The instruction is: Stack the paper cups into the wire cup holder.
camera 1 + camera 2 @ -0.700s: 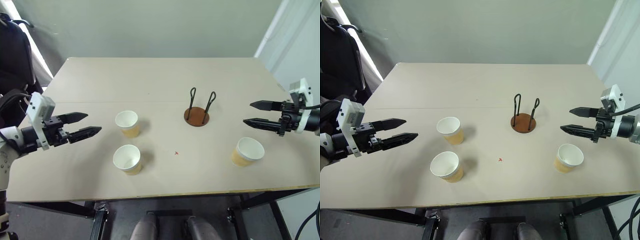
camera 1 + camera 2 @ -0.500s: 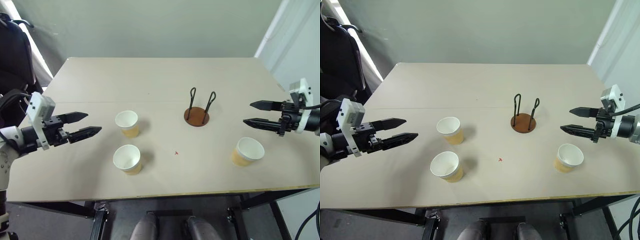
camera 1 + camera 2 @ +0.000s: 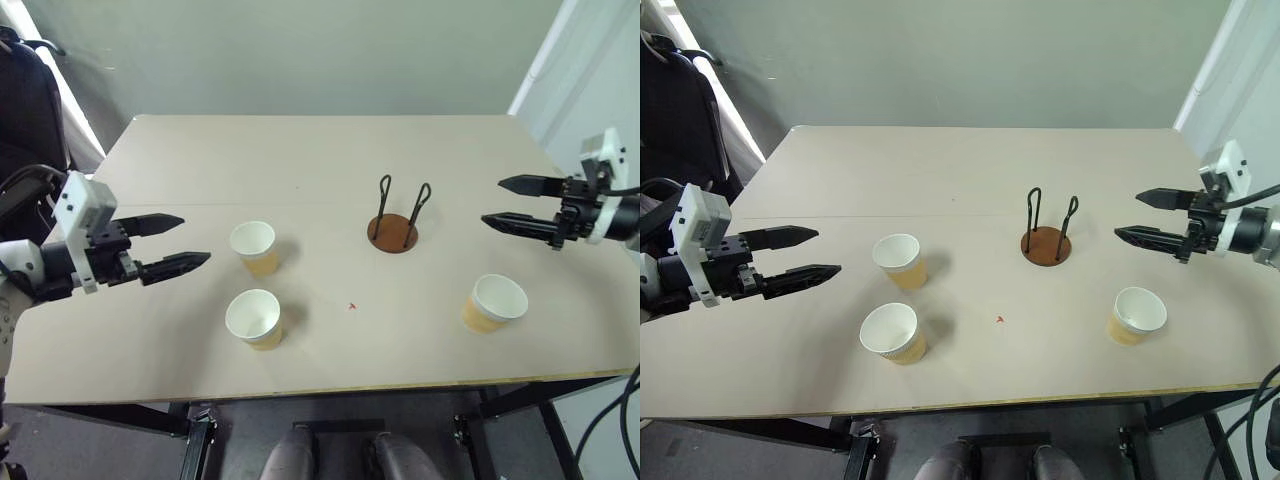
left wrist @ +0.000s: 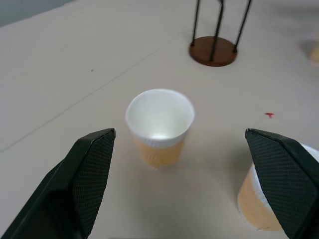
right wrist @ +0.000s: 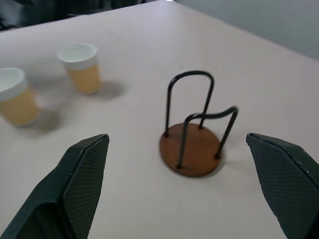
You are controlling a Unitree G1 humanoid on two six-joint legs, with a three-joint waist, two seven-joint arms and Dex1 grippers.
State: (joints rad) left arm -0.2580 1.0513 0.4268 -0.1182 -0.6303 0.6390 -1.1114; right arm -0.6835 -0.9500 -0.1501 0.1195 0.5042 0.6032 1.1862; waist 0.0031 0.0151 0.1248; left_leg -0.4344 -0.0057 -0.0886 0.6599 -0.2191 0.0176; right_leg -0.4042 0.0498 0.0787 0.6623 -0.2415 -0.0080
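Left eye view, near to far: 2 tan-yellow tapered paper cups with white rolled rims stand upright near the front edge of the beige table [image 3: 320, 150], one left [image 3: 253, 318], one right [image 3: 495, 302]; a 3rd cup [image 3: 254, 247] sits just behind the left one. Farther back stands the wire cup holder [image 3: 395, 222], a reddish-brown disc with 2 black wire loops, empty. Left gripper [image 3: 170, 243] and right gripper [image 3: 518, 203] hover with fingers spread wide, holding nothing. Cups look light and crushable, so a gentle pinch on the wall under the rim seems best. Since the earlier frames both grippers have lifted slightly; cups unmoved
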